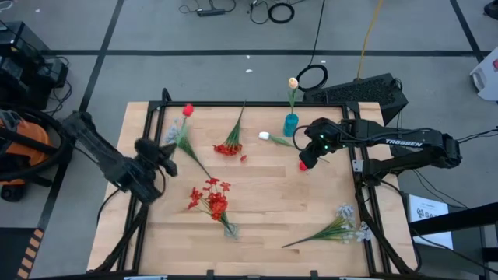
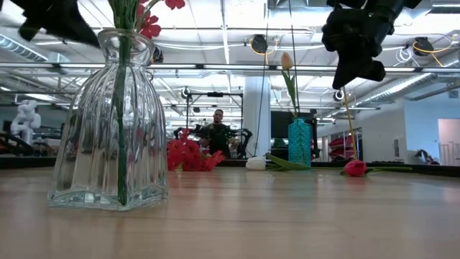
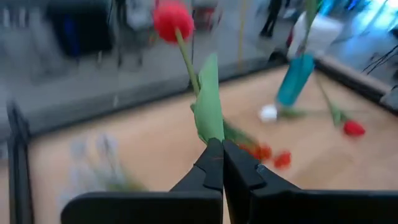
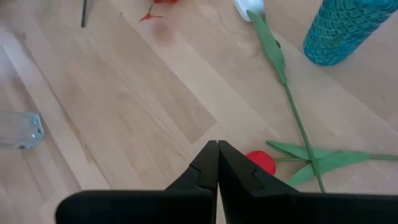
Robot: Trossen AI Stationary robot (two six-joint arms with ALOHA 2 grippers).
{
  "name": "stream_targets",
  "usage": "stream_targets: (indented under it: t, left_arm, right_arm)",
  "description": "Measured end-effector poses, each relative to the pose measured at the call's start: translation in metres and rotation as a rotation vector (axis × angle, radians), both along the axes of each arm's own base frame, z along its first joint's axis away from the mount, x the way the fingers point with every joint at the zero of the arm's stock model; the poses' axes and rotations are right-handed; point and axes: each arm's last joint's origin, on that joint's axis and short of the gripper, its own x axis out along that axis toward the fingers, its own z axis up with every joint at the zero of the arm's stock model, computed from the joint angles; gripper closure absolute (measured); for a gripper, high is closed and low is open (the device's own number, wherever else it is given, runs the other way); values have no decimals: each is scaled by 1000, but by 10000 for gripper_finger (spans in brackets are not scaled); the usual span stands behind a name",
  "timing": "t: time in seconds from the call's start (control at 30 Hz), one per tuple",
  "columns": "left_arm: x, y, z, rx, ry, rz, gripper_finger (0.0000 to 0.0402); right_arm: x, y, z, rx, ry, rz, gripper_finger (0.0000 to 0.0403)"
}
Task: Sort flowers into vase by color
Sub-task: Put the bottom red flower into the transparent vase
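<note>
My left gripper (image 3: 222,144) is shut on a red tulip (image 3: 173,20) over the table's left part (image 1: 170,152). My right gripper (image 4: 217,144) is shut on nothing. It hangs well above a red bud (image 4: 261,163) that lies on the wood by its stalk and leaves (image 1: 302,166). A clear glass vase (image 2: 108,122) stands near the near edge with a red blossom stem (image 1: 212,196) in it. A teal vase (image 1: 291,124) at the far edge holds a cream tulip (image 1: 293,82). A white tulip (image 1: 264,136), a red cluster (image 1: 228,146) and a pale spray (image 1: 342,228) lie flat. My left gripper pinches the red tulip between its two fingers at the lower end of its green leaf (image 3: 210,127), about midway along the stalk. The bud stands above the fingers on its tilted stalk, off the table. The lower stalk (image 1: 201,166) runs down behind the fingers.
Black rails run along the table's left, far and right edges (image 1: 233,103). Bare wood lies in the table's middle (image 1: 264,187) and along the near edge. The room beyond shows a person (image 2: 217,129) far behind the table.
</note>
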Motion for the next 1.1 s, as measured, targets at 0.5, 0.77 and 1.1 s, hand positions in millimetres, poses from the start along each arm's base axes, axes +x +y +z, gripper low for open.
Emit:
stream_targets:
  t: [0.5, 0.77, 1.1]
  left_arm:
    - [-21, 17, 12, -159, -82, -32, 401]
    - [-14, 13, 8, -219, -48, -12, 365]
    - [-9, 34, 4, -405, 45, 236, 260]
  right_arm:
    - [3, -1, 2, 19, -43, -41, 403]
    - [3, -2, 2, -28, -34, -73, 403]
    - [3, -2, 2, -28, -39, -73, 403]
